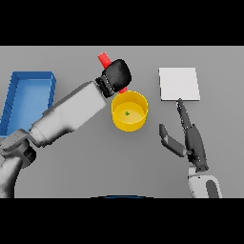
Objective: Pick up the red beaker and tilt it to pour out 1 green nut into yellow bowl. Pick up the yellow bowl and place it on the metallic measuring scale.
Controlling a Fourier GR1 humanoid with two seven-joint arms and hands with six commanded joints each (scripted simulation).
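Just behind the yellow bowl (one green nut lies inside), the left robot hand is curled around the tilted red beaker, while the right robot hand rests with straight fingers near the scale on the table.

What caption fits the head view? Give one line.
Left hand tilts red beaker over yellow bowl holding green nut.

One red beaker, one yellow bowl, one green nut in the bowl, one metallic measuring scale toward table's far right, one blue tray at left edge. Two hands: left hand, right hand.
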